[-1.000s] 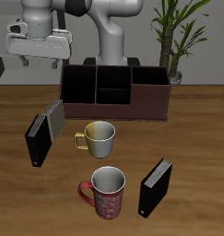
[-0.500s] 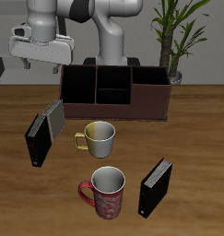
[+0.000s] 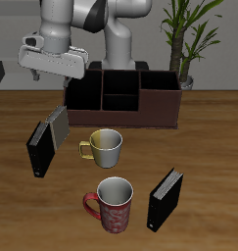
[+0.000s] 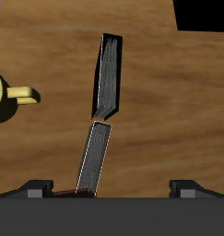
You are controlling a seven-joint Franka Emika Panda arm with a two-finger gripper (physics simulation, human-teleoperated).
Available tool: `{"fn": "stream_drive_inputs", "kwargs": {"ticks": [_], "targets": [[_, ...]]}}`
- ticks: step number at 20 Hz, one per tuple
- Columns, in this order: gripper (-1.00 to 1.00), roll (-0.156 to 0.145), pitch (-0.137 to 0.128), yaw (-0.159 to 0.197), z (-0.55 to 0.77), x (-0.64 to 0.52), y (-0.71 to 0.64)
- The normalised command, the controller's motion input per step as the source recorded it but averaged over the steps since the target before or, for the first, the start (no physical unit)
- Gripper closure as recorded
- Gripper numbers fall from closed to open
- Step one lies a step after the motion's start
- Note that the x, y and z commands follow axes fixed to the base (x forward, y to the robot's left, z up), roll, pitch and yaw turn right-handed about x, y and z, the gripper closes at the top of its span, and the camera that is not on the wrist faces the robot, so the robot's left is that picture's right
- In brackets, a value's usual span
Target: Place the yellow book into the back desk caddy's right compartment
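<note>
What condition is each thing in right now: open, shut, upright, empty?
gripper: open, holding nothing.
yellow book: standing on edge on the table, not gripped.
black book beside it: standing on edge.
other black book: standing on edge.
back desk caddy: open-topped, visible compartments look empty.
yellow mug: upright, empty.
red mug: upright, empty.

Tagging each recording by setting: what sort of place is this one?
Likely a simulated office or study desk: a wooden table holding a desk caddy, books such as the black book, two mugs including the red patterned mug, and a potted plant behind.
</note>
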Motion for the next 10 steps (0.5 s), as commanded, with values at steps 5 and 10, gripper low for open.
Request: {"fn": "stream_drive_inputs", "kwargs": {"ticks": [5,10], "targets": [[-1.0,0.011,0.025,-0.016,-0.34,0.16,0.15],[-1.0,-0.018,0.011,-0.023,-0.24,0.08,-0.01]]}}
